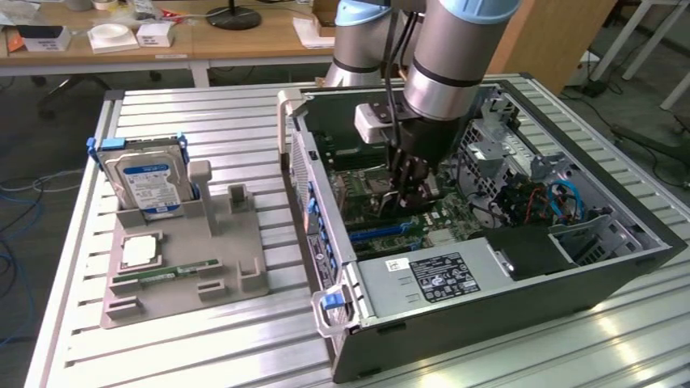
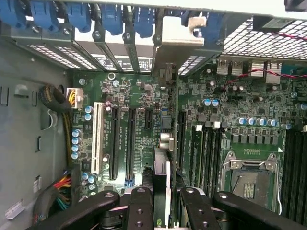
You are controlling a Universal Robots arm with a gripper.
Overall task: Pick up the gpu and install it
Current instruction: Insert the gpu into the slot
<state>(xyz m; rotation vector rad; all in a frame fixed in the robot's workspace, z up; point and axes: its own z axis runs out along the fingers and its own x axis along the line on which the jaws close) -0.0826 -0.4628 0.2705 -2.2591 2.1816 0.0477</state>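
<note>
One black claw (image 2: 165, 199) was closed on the gpu (image 2: 161, 165), a flat circuit card with a silver metal end bracket, held on edge between its fingers (image 2: 141, 203). It stood over the green motherboard (image 2: 144, 110) inside the open black computer case (image 1: 485, 323); whether it was seated could not be told. Beside the case, on the slatted metal desk (image 1: 216, 121), a grey holder (image 1: 183, 267) carried a hard drive with a blue-white label (image 1: 151, 182).

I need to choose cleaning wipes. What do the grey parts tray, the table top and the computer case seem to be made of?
The parts tray: matte grey plastic by its look, dull with no glints. The table top: bare ribbed metal, probably aluminium, bright with reflections. The computer case: sheet metal, dark painted outside, bare grey and perforated inside; likely steel.
</note>
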